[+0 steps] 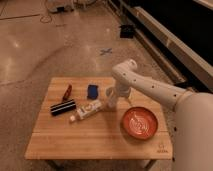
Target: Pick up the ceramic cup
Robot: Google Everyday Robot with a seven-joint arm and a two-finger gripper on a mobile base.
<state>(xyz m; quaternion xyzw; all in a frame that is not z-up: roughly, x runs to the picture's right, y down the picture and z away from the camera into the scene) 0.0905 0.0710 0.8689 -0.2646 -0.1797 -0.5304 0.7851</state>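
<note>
The ceramic cup (109, 93) is a small pale cup standing upright near the middle of the wooden table (100, 142), partly covered by the arm's end. My gripper (115, 99) hangs straight down from the white arm (150, 89) that reaches in from the right. It sits at the cup, on its right side and over its rim. I cannot make out whether it touches the cup.
A wide orange-red patterned bowl (140, 123) sits right of the cup. A white labelled bottle (86, 111) lies on its side just left of it. A blue block (92, 90), a red object (66, 91) and a black cylinder (63, 107) lie further left.
</note>
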